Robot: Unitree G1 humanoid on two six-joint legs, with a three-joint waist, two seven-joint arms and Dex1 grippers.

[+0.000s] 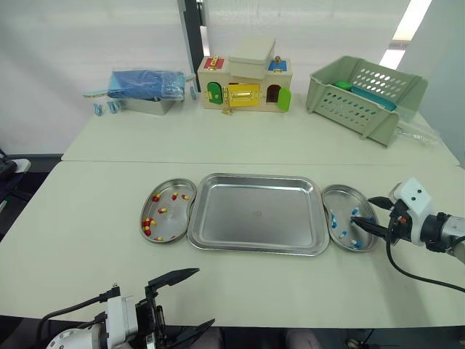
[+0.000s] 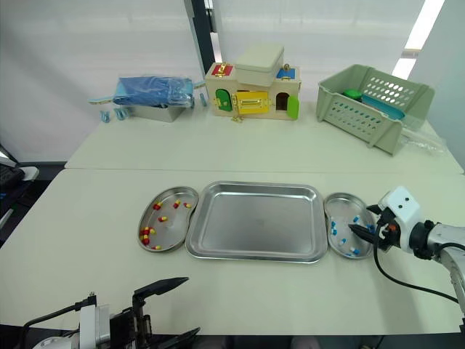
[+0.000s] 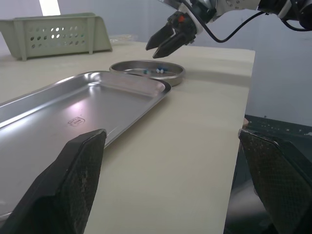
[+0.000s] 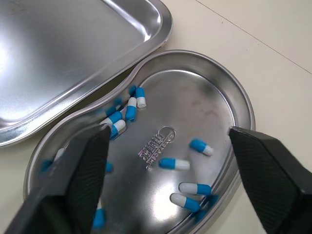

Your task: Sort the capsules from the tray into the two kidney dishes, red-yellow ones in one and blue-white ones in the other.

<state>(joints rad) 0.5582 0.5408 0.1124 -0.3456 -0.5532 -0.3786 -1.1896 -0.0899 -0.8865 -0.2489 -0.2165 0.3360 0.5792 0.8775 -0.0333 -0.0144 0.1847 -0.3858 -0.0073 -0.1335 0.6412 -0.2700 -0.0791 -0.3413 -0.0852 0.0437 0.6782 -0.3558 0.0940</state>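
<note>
tray bare, sorting judged complete; right gripper open and empty over blue-white dish, left gripper open; next, withdraw both.

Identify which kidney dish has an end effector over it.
The right kidney dish, beside the tray, holding blue-white capsules: the right end effector hangs open over it. The left kidney dish, with red-yellow capsules, has none over it.
</note>
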